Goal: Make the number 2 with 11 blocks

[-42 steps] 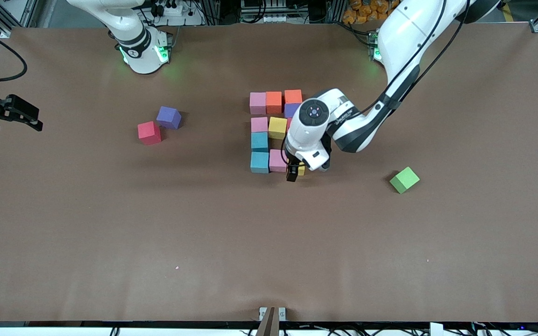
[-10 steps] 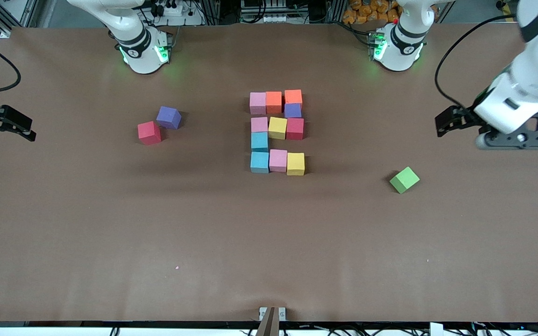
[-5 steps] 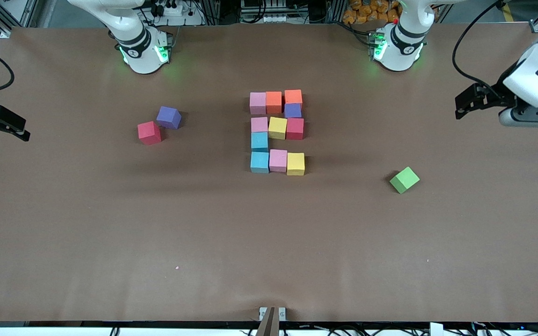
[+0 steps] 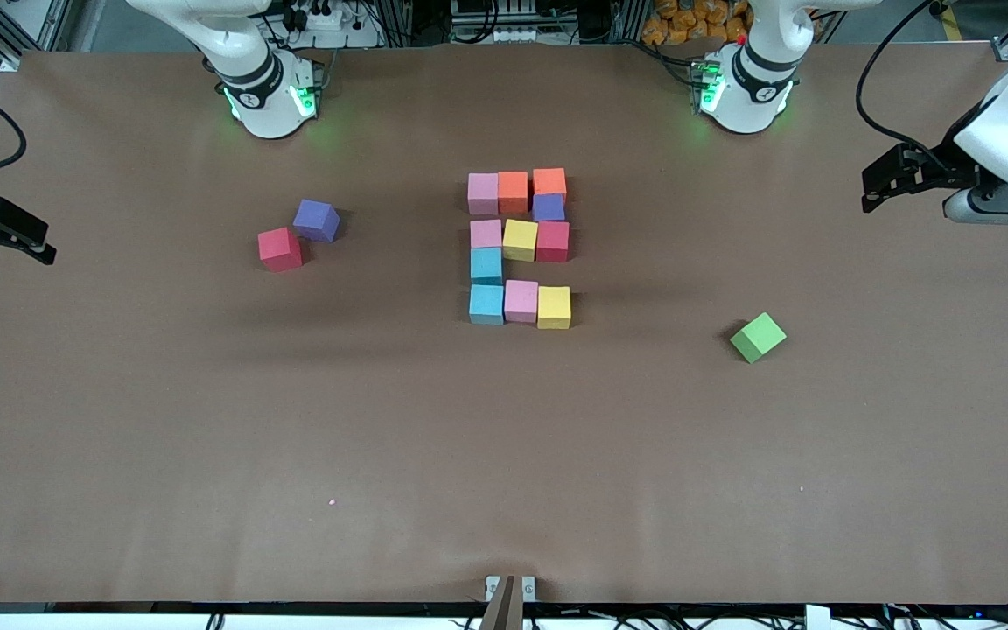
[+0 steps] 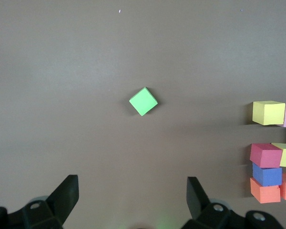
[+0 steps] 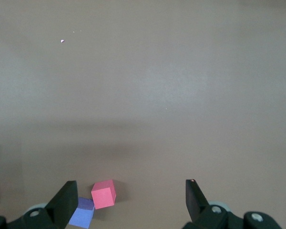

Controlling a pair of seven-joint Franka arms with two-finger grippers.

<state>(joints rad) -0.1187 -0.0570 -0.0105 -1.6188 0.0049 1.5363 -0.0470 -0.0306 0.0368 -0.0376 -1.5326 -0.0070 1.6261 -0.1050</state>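
Observation:
Eleven blocks lie together mid-table as a blocky number 2 (image 4: pixel 520 239). Its row nearest the bases is pink (image 4: pixel 484 193), orange and orange. A purple block (image 4: pixel 548 207) leads to a pink, yellow and crimson (image 4: pixel 553 241) row. A light blue block (image 4: pixel 486 265) leads to the light blue, pink and yellow (image 4: pixel 554 307) row nearest the front camera. One edge of the digit (image 5: pixel 268 112) shows in the left wrist view. My left gripper (image 4: pixel 876 188) (image 5: pixel 132 191) hangs open and empty over the left arm's end of the table. My right gripper (image 4: pixel 38 242) (image 6: pixel 131 193) hangs open and empty over the right arm's end.
A green cube (image 4: pixel 757 337) (image 5: pixel 143 101) lies alone toward the left arm's end, nearer to the front camera than the digit. A red cube (image 4: pixel 280 249) (image 6: pixel 104 194) and a purple cube (image 4: pixel 317 220) (image 6: pixel 82 213) touch each other toward the right arm's end.
The left gripper has let go of the yellow corner block and swung away to its end of the table, still drifting outward. The right arm has hardly moved.

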